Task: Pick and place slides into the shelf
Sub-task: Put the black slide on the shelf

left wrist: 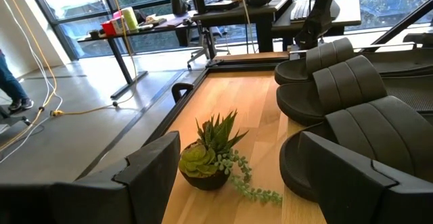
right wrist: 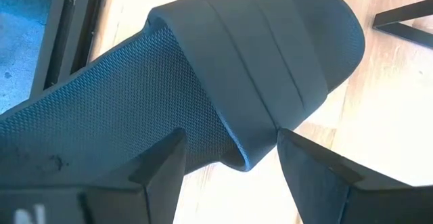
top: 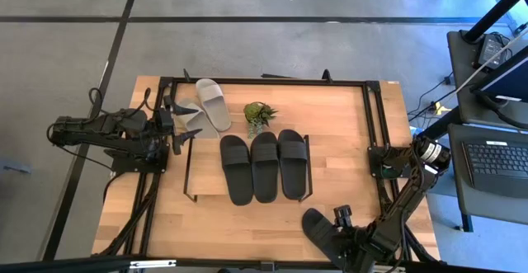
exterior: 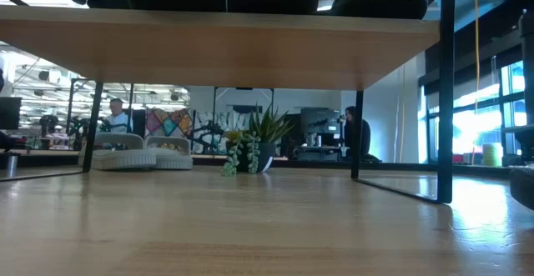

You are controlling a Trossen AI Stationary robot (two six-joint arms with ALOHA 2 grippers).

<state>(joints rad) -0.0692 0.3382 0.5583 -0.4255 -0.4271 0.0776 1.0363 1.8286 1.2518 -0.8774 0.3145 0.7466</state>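
Carrying three black slides (top: pixel 265 166) side by side, the shelf (top: pixel 202 170) is standing in the middle of the wooden surface (top: pixel 247 228) with one bare space showing at its left end, so I judge the job to be about half done. Two grey slides (top: pixel 202 108) are lying off the shelf near the far left corner of the surface, and a fourth black slide (top: pixel 323 233) is lying near the front edge to the right of the middle, so three pairs of jaws' worth of work appear to be waiting. The right gripper (top: pixel 346 244) is hovering over that fourth slide; the right wrist view is showing what the overhead picture cannot, namely its jaws standing apart on either side of the slide's strap (right wrist: pixel 270 68) without yet closing on it. The left gripper (top: pixel 177 129) is sitting just beside the grey slides, and its own camera is showing its jaws wide open and holding nothing, looking past the small potted plant (left wrist: pixel 213 158) toward the black slides on the shelf. The table-height view is adding the underside of the shelf board (exterior: pixel 225 51) and its thin black legs, with the grey slides and the plant resting on the surface beyond, and part of the left gripper is appearing in its top left corner.
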